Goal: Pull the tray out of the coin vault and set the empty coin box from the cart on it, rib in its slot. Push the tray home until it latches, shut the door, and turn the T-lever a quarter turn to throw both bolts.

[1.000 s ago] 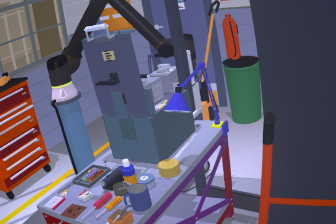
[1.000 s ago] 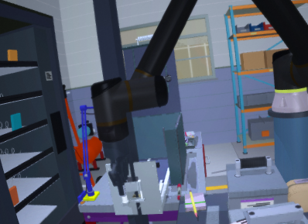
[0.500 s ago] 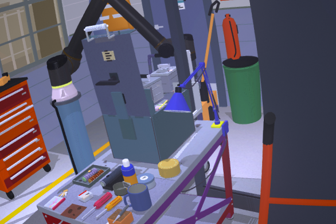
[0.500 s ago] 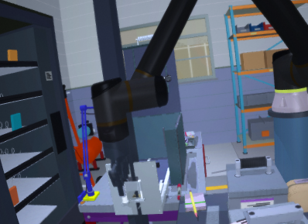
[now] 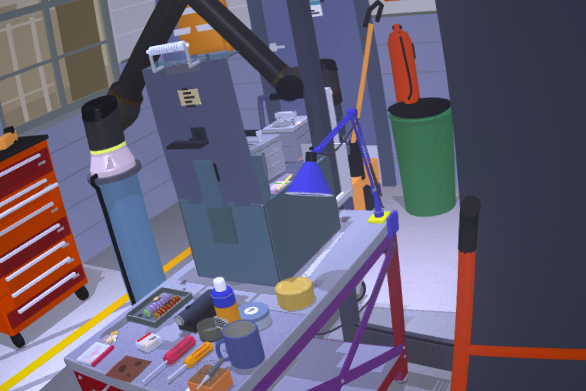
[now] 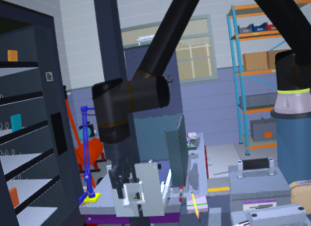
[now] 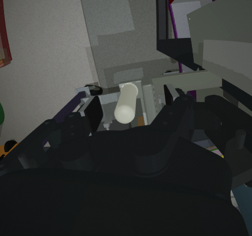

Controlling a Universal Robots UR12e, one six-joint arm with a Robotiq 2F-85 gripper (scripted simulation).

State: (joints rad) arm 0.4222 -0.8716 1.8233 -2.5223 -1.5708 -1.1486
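Note:
A pale cylindrical handle (image 7: 126,103) on the grey tray (image 6: 142,188) lies between the fingers of my gripper (image 7: 132,100), which is open and holds nothing. The tray stands pulled out in front of the coin vault (image 5: 235,166), and the vault's door (image 6: 176,155) is swung open beside it. In the second side camera the gripper (image 6: 121,176) hangs at the tray's front edge. Grey coin boxes (image 5: 280,143) sit behind the vault on the far side; which of them is the empty one I cannot tell.
A green bin (image 5: 424,156) stands by the wall past the bench. A blue desk lamp (image 5: 345,161) is clamped to the bench corner beside the vault. Tools, a mug (image 5: 242,343) and a yellow roll (image 5: 295,293) crowd the near end of the bench.

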